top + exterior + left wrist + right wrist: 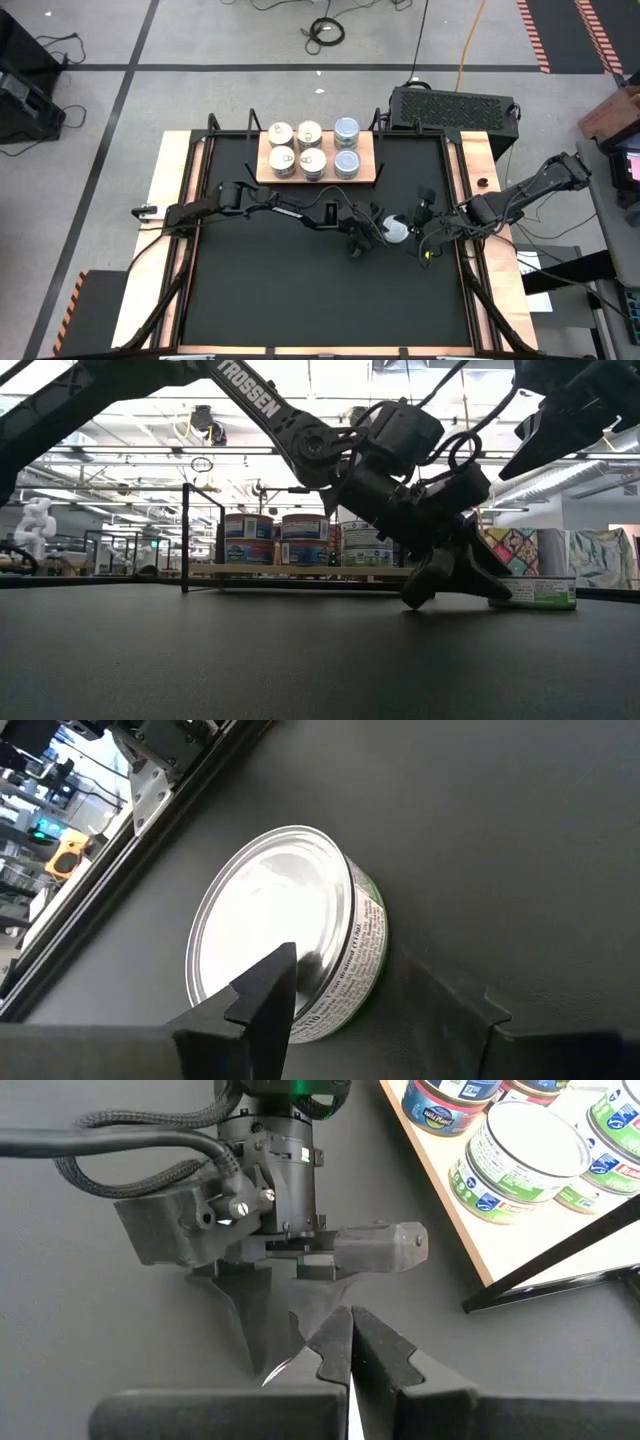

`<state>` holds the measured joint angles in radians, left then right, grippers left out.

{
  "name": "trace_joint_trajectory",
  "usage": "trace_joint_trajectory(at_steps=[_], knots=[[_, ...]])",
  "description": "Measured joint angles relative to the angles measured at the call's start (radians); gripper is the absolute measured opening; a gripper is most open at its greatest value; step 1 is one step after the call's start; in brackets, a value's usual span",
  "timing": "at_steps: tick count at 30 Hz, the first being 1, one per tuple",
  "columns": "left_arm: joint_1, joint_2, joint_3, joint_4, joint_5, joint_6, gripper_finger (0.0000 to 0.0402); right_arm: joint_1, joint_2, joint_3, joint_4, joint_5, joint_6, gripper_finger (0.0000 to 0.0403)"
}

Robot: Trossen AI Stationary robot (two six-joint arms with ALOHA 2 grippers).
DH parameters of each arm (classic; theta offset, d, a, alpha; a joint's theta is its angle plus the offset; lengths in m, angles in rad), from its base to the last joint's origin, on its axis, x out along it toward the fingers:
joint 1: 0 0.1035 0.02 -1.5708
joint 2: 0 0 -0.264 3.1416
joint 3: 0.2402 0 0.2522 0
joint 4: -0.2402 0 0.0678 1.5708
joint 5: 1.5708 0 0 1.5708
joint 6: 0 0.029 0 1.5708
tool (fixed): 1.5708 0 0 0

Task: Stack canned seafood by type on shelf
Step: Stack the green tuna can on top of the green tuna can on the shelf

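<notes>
One tin (397,230) with a plain silvery top and a green-printed label stands flat on the black table right of centre, also seen in the low view (535,592) and the left wrist view (290,930). My left gripper (368,240) is open and low at the tin's left side. In the left wrist view (360,970) one finger shows over the tin's top rim and the other beside its wall. My right gripper (418,237) is shut just right of the tin, raised above the table. The shelf (368,172) at the far edge carries several tins. My left gripper comes at the tin slanting down from the table's left. One finger (265,995) overlaps the rim of the tin's top (300,935), and the other (470,1010) stands on the table past its wall. I cannot tell whether either finger touches the tin.
On the shelf board, cream-topped tins (295,145) fill the left and middle and blue-topped tins (346,145) the right; they also show in the low view (280,538). Black rods (186,535) stand at the shelf's ends. Wooden strips (178,200) line the table's sides.
</notes>
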<state>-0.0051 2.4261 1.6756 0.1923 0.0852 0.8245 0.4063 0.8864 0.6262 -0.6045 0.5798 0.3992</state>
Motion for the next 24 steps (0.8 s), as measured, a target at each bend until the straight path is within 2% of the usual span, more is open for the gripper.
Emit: trace_joint_trajectory(at_steps=[6,15,24], knots=[[0.0,0.003,0.003,0.013,-0.01,0.001,0.0148,0.0,0.0,0.0,-0.001,0.001,-0.001,0.0],[-0.002,0.0,0.016,0.012,-0.021,0.004,0.001,0.0,0.0,0.0,-0.004,0.0,-0.002,0.0],[-0.019,-0.08,0.009,-0.066,-0.105,0.028,0.0002,0.0,0.0,0.0,-0.011,-0.002,0.0,0.0]])
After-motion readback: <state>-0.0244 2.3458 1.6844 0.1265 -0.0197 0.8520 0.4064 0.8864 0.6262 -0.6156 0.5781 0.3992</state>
